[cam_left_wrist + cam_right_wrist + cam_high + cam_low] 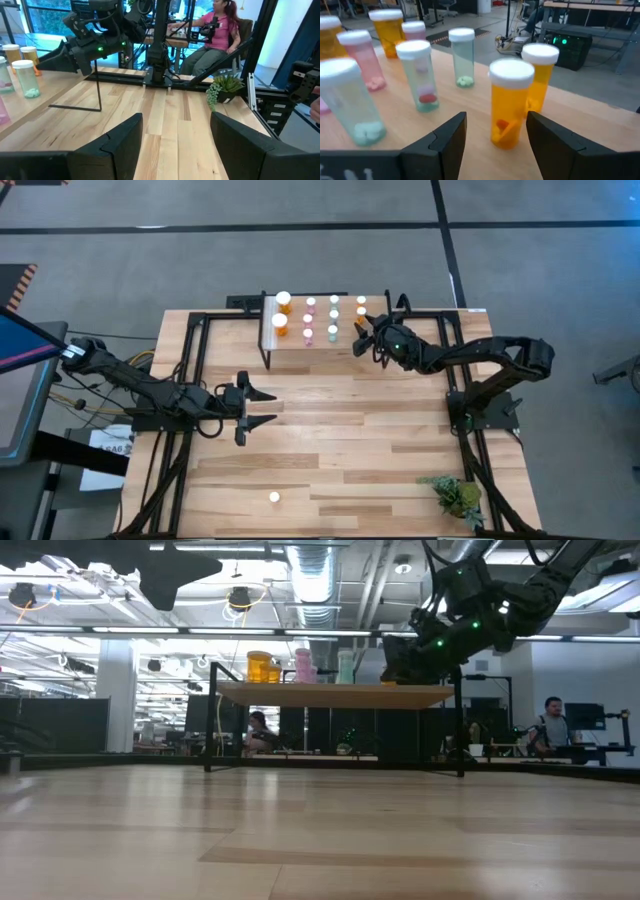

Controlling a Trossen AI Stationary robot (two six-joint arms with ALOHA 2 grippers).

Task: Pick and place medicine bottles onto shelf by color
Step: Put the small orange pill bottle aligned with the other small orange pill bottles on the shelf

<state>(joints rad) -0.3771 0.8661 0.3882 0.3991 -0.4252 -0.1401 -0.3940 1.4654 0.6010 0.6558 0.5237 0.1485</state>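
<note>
**Last Bottle Waited Far From the Shelf**

While the right gripper [495, 137] stood with its fingers apart around an upright orange bottle [510, 102] on the shelf [345, 350], not squeezing it, one bottle [274, 497] sat alone on the table's near edge. The left gripper [262, 407], also spread wide, hung much nearer to it.

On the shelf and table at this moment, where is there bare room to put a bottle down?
The shelf is crowded along its back, bare along its front edge. The table is bare between the left gripper, the plant and a lone bottle.
</note>
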